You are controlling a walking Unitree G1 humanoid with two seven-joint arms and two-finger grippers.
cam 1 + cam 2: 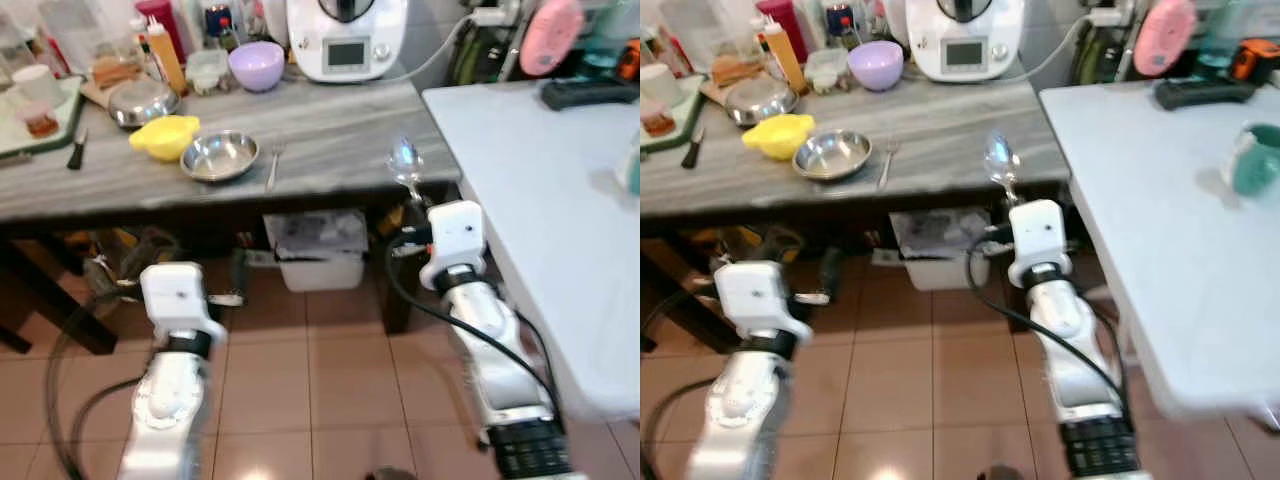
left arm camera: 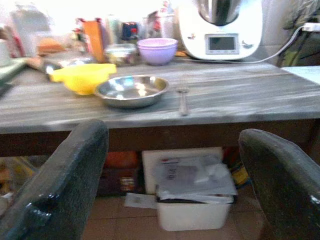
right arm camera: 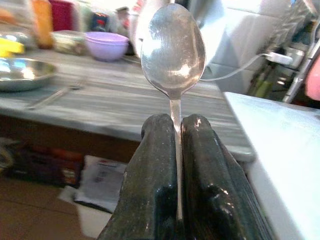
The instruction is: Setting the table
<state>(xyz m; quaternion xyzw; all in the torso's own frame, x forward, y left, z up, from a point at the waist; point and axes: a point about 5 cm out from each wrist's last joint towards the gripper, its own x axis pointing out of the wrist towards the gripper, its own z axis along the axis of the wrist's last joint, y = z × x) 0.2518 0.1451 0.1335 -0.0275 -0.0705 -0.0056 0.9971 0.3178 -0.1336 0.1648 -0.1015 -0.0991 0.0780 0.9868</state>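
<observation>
Between counter and white table, my right gripper pinches the spoon upright by its handle. I should lay it flat on the counter, easing down gently before letting go.

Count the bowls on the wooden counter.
3, maybe more hidden in the clutter at the back. Steel bowl near the front edge beside the fork; yellow bowl just to its left; purple bowl at the back by the white appliance.
</observation>
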